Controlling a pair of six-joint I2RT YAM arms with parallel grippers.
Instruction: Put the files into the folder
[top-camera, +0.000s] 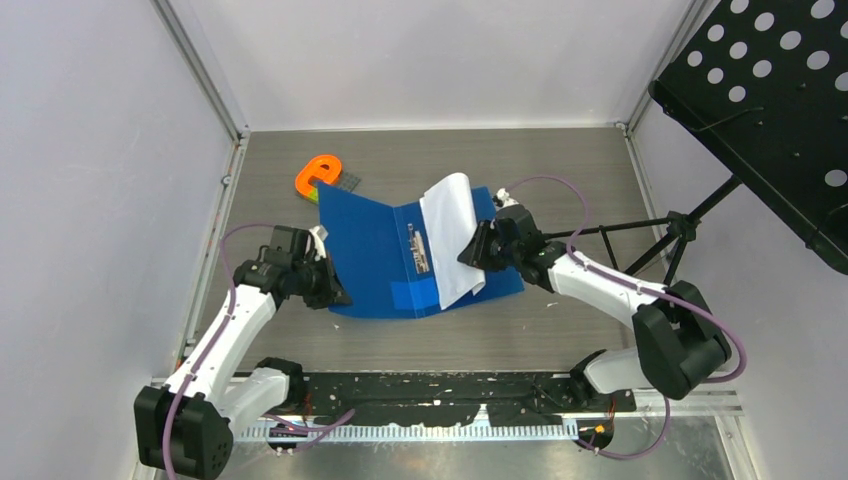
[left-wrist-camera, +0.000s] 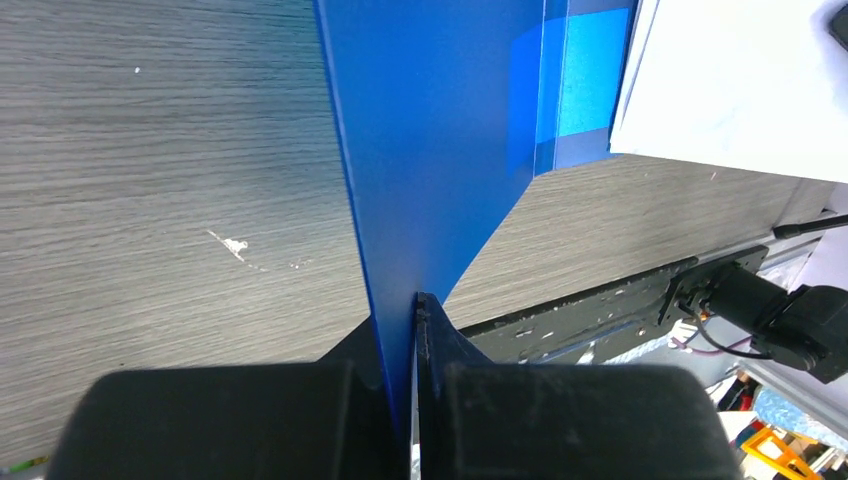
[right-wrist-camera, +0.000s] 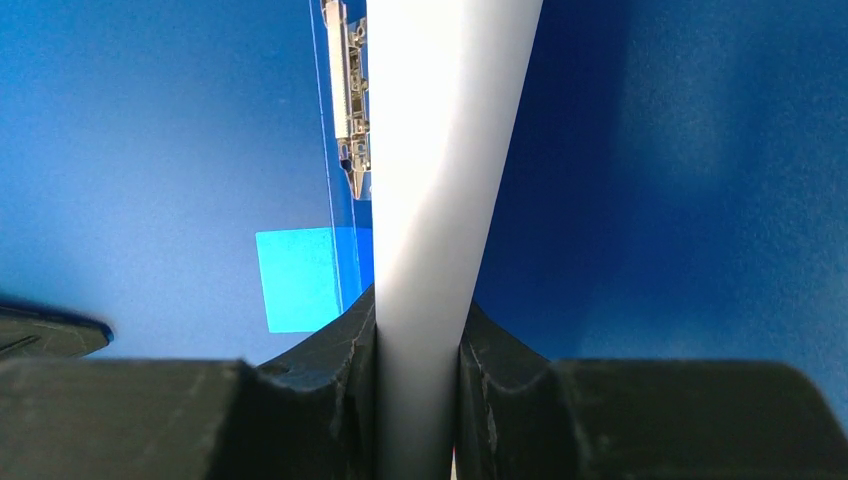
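The blue folder (top-camera: 375, 255) lies open on the table, its metal clip (right-wrist-camera: 348, 80) running along the inner spine. My left gripper (top-camera: 335, 290) is shut on the near left corner of the folder's cover (left-wrist-camera: 430, 150), which rises between its jaws. The white files (top-camera: 450, 235) curve up over the folder's right half. Their edge (right-wrist-camera: 440, 200) is pinched in my right gripper (top-camera: 480, 250), which hangs over the blue inside of the folder.
An orange letter-shaped piece (top-camera: 318, 174) lies behind the folder's far left corner. A black perforated stand (top-camera: 770, 110) with a tripod base reaches in from the right. Metal frame posts (top-camera: 225, 150) border the table on both sides.
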